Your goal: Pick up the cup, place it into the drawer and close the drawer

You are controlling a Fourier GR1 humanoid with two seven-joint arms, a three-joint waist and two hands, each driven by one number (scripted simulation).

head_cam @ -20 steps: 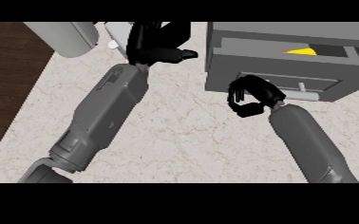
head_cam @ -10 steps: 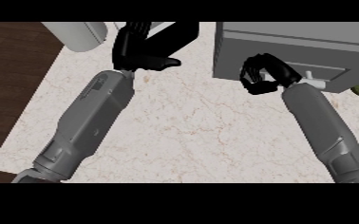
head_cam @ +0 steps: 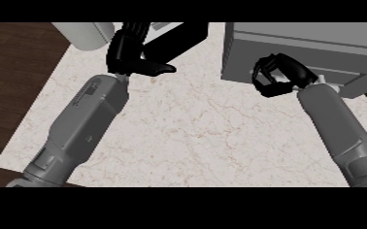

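Observation:
The grey drawer unit (head_cam: 315, 46) stands at the back right, and its front looks pushed in. No cup shows anywhere; the drawer's inside is hidden. My right hand (head_cam: 276, 75) is curled against the drawer's front, low on its left part, with nothing visible in its fingers. Part of the pale handle shows beside my right wrist. My left hand (head_cam: 131, 53) is at the back left of the counter, fingers straight and pointing away, thumb out to the right, holding nothing.
A pale grey rounded container (head_cam: 86, 33) stands at the back left, just left of my left hand. A pale object (head_cam: 183, 35) lies behind that hand. The marble counter (head_cam: 201, 126) ends at a dark wooden floor (head_cam: 22, 68) on the left.
One second ago the drawer stood open with a yellow thing inside. My right hand has moved away from me against its front, and the opening no longer shows. The left hand's fingers stayed straight.

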